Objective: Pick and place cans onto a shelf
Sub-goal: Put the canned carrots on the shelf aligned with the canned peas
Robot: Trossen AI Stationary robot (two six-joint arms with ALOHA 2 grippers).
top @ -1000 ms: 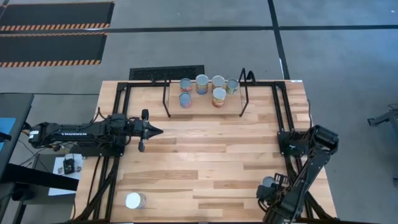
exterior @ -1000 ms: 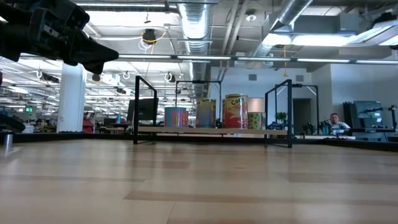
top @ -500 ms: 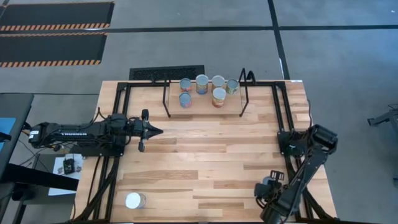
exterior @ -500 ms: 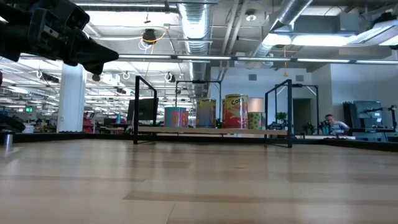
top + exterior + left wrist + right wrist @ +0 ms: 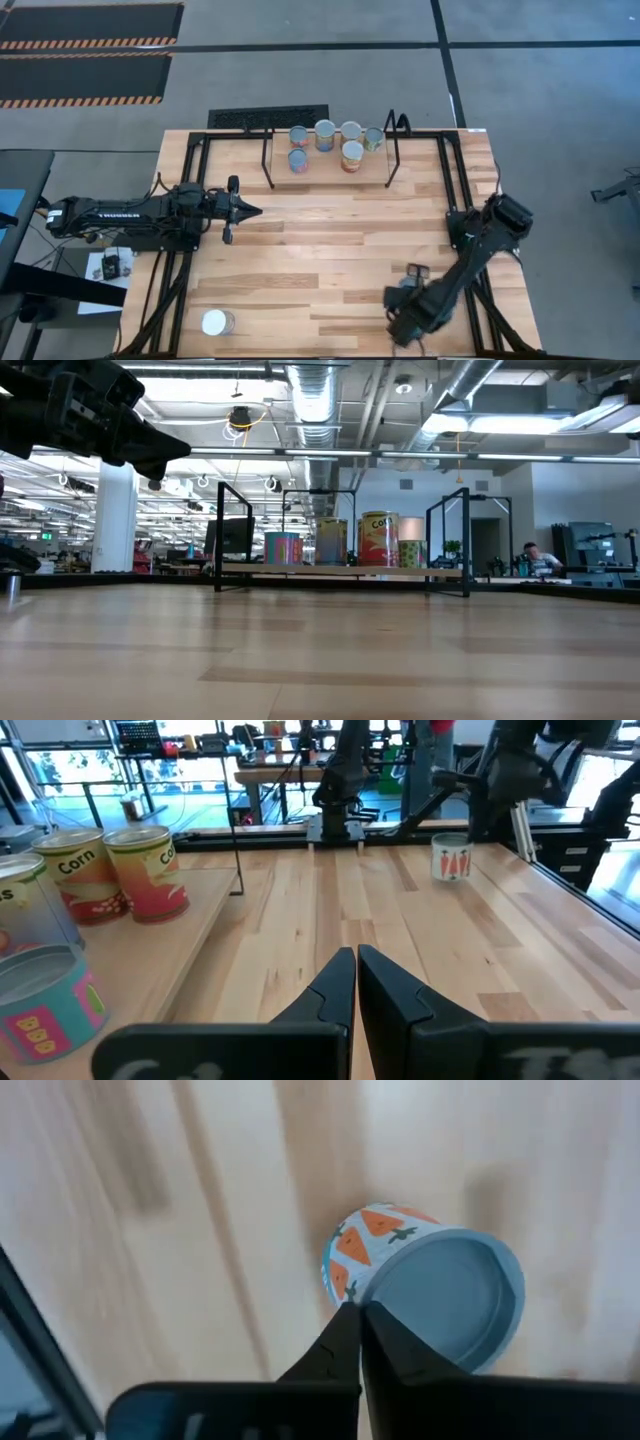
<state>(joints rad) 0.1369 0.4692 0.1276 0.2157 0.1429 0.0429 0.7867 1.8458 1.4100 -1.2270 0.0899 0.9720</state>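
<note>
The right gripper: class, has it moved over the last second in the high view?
Yes. The right gripper has swung toward the table's middle, away from the table's right edge; the left gripper stays put.

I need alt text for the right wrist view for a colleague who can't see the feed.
Seen from above, past the right tool with its two dark fingers pressed together, a can with orange carrot pictures on its side and a blue-grey top is held by its rim above the wooden table. The fingertips grip the can's edge.

Industrial lab: exposed ducts, workstations.
</note>
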